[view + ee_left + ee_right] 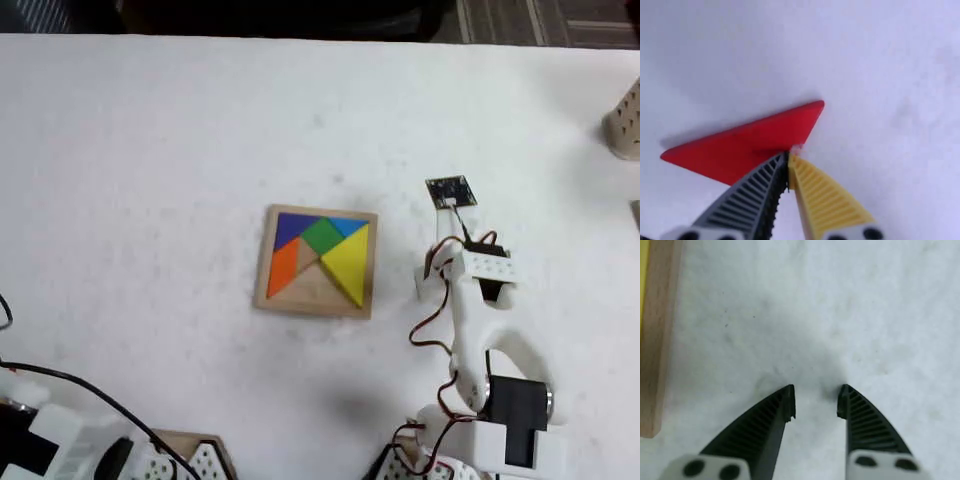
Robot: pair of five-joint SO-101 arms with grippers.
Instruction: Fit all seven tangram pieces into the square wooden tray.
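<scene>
Left end effector (788,159) tight on triangle (740,142)

The square wooden tray (262,275) lies flat at the middle of the white table, turned slightly askew. Five flat coloured pieces sit in it: a dark blue triangle (290,229) in the far left corner, a green square (322,236) set as a diamond beside it, a small light blue triangle (351,226) in the far right corner, an orange parallelogram (283,268) along the left wall and a large yellow triangle (348,264) along the right. Bare wood shows along the near middle. A red triangle (745,142) is pinched at its edge by the left gripper (788,159), over white table.
</scene>
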